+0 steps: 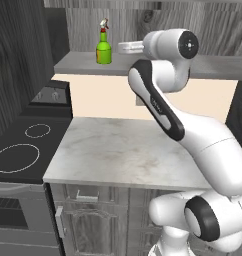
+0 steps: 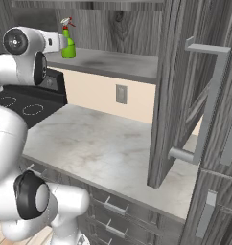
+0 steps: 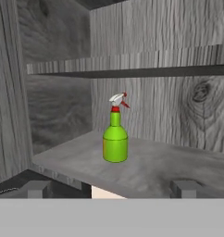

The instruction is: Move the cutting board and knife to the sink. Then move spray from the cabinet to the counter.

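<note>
The spray stands upright in the middle of the hand view, its long axis vertical, green body down on the shelf board and the red-and-white trigger head on top. The nozzle seems to point toward the right of that frame, though the head is small and this is hard to read. The bottle rests on the lowest shelf of the cabinet, set back from the shelf's front edge, with wood-grain walls behind and to the left.

The gripper faces the bottle from in front of the shelf edge, its fingertips at the bottom of the frame, spread wide, nothing between them. The bottle lies ahead of the hand, roughly centred between the tips and clear of them.

In the left base view the spray sits upper left, the hand to its right. The counter lies below.
</note>
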